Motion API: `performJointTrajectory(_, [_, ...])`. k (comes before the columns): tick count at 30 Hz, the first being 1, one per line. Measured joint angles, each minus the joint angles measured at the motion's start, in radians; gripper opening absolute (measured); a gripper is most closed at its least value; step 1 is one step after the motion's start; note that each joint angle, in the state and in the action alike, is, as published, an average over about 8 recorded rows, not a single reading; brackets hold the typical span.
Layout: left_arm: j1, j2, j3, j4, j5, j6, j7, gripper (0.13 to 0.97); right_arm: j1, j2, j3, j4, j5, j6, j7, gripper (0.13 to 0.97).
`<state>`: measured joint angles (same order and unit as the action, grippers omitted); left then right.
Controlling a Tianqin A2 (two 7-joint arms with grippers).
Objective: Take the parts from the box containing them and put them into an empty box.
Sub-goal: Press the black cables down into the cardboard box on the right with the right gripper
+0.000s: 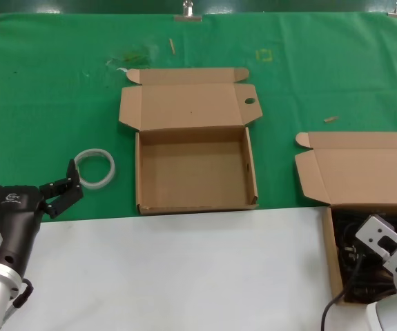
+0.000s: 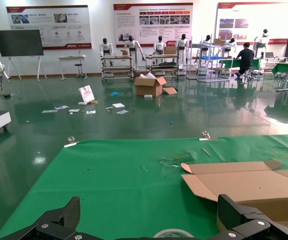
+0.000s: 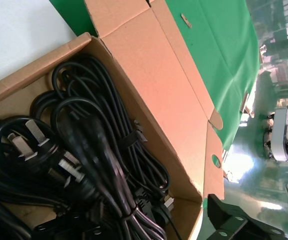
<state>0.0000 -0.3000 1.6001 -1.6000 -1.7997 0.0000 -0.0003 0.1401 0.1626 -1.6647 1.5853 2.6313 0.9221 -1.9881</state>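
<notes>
- The black coiled power cords (image 3: 88, 165) lie piled in the shallow brown cardboard box at the right (image 1: 322, 179), lid open.
- The right gripper (image 1: 364, 265) is down among them; I cannot tell how its jaws stand.
- The left gripper (image 1: 29, 186) waits, jaws wide apart and holding nothing, near a white tape ring (image 1: 94, 168).
- The empty brown cardboard box with the holed flap (image 1: 195, 138) sits in the middle.

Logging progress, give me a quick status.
Left gripper open, parked beside tape ring. Right gripper in cord box, among cords, jaw state unclear. Empty box unobstructed.

Coiled black power cords (image 3: 91, 165) fill the open cardboard box (image 3: 156, 85), plugs showing.
</notes>
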Motion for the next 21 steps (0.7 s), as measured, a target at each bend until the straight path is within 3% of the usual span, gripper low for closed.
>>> performJointTrajectory(4, [0.0, 0.0, 0.0, 0.0, 0.0, 0.0, 0.0, 0.966, 0.007, 0.0, -0.004, -0.011, 0.001, -0.005, 0.006, 0.715])
performJointTrajectory(12, [0.0, 0.0, 0.0, 0.0, 0.0, 0.0, 0.0, 0.966, 0.025, 0.0, -0.018, -0.039, 0.014, -0.016, 0.019, 0.504])
performJointTrajectory(16, [0.0, 0.0, 0.0, 0.0, 0.0, 0.0, 0.0, 0.966, 0.031, 0.0, -0.027, -0.05, 0.032, -0.026, 0.025, 0.504])
performJointTrajectory(21, [0.0, 0.0, 0.0, 0.0, 0.0, 0.0, 0.0, 0.966, 0.037, 0.0, -0.039, -0.055, 0.061, -0.037, 0.034, 0.387])
